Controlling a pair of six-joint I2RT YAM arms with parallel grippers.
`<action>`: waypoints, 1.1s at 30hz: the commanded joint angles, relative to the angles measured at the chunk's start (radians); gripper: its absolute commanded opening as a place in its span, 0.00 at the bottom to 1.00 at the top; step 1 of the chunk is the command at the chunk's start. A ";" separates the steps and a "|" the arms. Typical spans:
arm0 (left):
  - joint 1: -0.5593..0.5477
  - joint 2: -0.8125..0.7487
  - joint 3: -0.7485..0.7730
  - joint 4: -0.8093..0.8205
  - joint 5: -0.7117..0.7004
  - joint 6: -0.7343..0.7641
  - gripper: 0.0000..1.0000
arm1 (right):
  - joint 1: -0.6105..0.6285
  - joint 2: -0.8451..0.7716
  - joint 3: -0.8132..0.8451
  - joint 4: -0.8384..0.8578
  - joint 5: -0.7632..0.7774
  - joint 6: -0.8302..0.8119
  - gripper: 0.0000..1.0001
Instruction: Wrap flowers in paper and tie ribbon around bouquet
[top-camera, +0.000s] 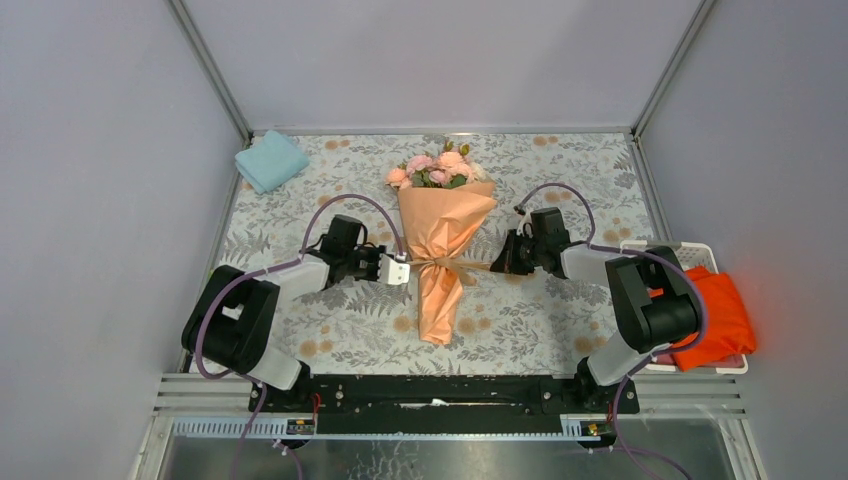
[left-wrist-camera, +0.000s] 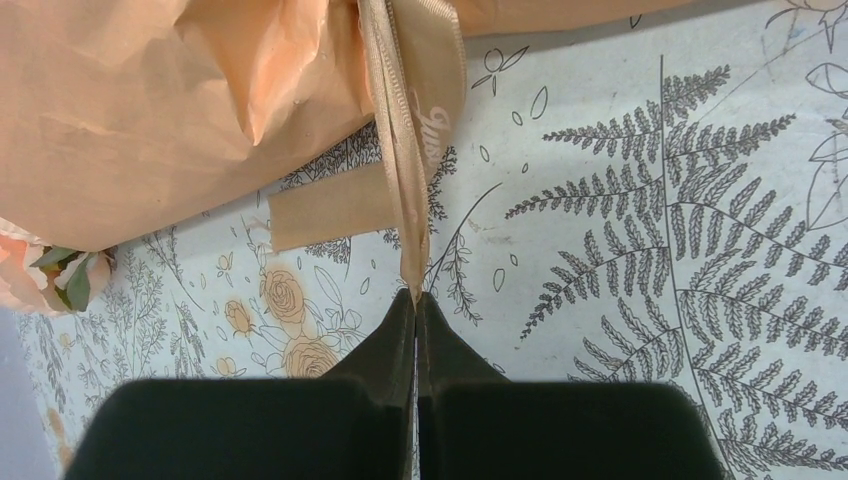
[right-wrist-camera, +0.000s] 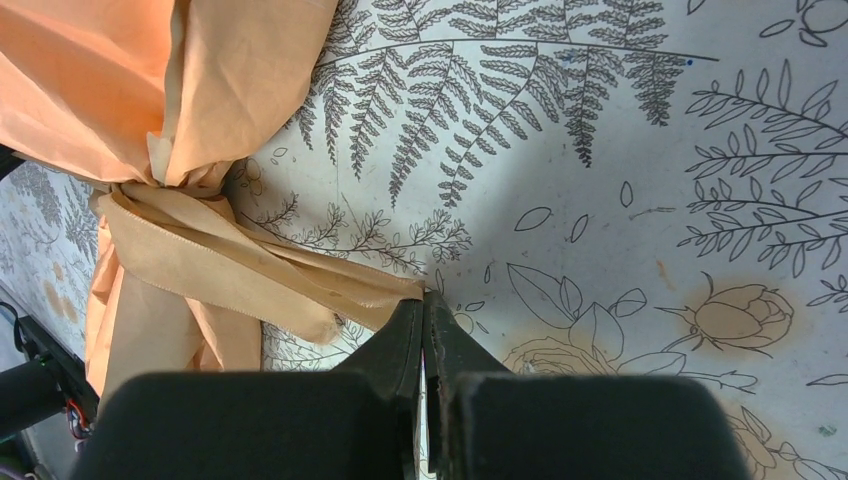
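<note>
- Grey walls close in on three sides of our table (top-camera: 330, 330), printed with ferns and roses. Our two arm bases are bolted side by side at its near edge.
- Nearest on the right, we see a bright orange cloth (top-camera: 715, 315) lying in a white basket (top-camera: 700, 250) at the table's edge.
- Our left gripper (left-wrist-camera: 416, 297) is clenched, with its two black jaws pressed together on one end of the ribbon (left-wrist-camera: 420, 120). The tan band runs tight from the fingertips up to the wrapped bundle.
- Our right gripper (right-wrist-camera: 428, 298) is pinched just as tightly on the other ribbon end. That end runs low over the table to the knot.
- Between the two grippers the bouquet (top-camera: 440, 240) lies flat at mid-table, with its narrow end toward us and its blooms away from us. The ribbon is wound and knotted around its narrow waist, and one gripper sits on each side at that level.
- The paper (top-camera: 437, 300) is peach-orange and crinkled. It is gathered tight at the waist, tails off toward us, and flares into a wide cone on the far side.
- The flowers (top-camera: 437, 170), pink and peach roses with green leaves, spill out of the cone's wide mouth.
- Farthest off, we see a folded light-blue cloth (top-camera: 271, 160) at the far left corner of the table.
</note>
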 joint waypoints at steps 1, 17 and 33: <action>0.049 -0.015 -0.033 -0.037 -0.090 0.017 0.00 | -0.061 0.017 0.003 -0.071 0.131 -0.019 0.00; 0.018 -0.181 -0.034 -0.271 0.112 0.063 0.82 | -0.060 -0.020 0.166 -0.242 -0.041 -0.130 0.44; 0.155 -0.377 0.293 -0.478 -0.344 -1.005 0.98 | -0.140 -0.564 0.094 -0.132 0.431 -0.103 1.00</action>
